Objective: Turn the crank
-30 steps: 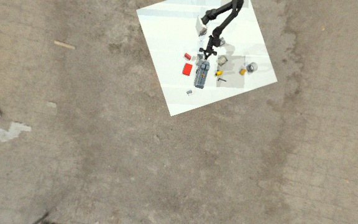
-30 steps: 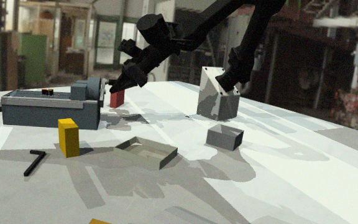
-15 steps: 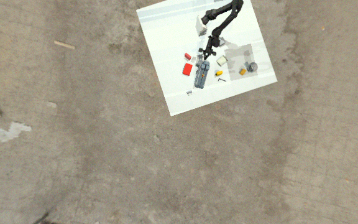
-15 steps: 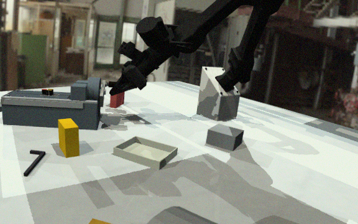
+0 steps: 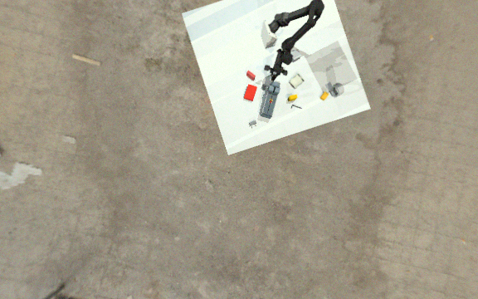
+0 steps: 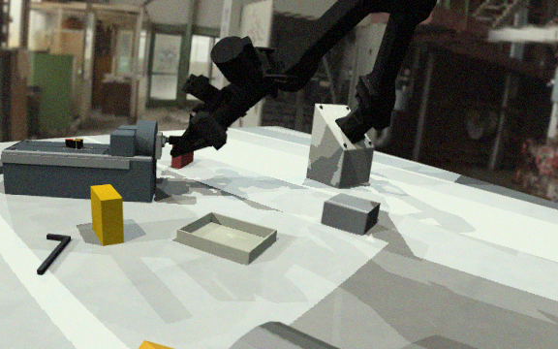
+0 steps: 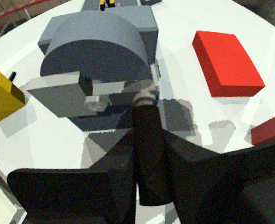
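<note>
The machine (image 5: 269, 101) (image 6: 73, 167) (image 7: 97, 39) is a grey-blue box with a slide on top and a round crank disc (image 6: 149, 138) (image 7: 97, 56) at its near end. The red pointer (image 6: 71, 142) sits on the slide between two brass marks (image 7: 103, 6), roughly level with them. My gripper (image 6: 177, 142) (image 7: 144, 133) is shut on the dark crank handle (image 7: 149, 156), which sticks out from the disc. In the overhead view the gripper (image 5: 273, 76) is at the machine's upper end.
A yellow block (image 6: 107, 214), a black hex key (image 6: 52, 252), a shallow grey tray (image 6: 226, 237), a grey block (image 6: 350, 212) and a slanted grey stand (image 6: 337, 150) lie on the white table. Red blocks (image 7: 228, 63) (image 6: 182, 160) lie beside the machine.
</note>
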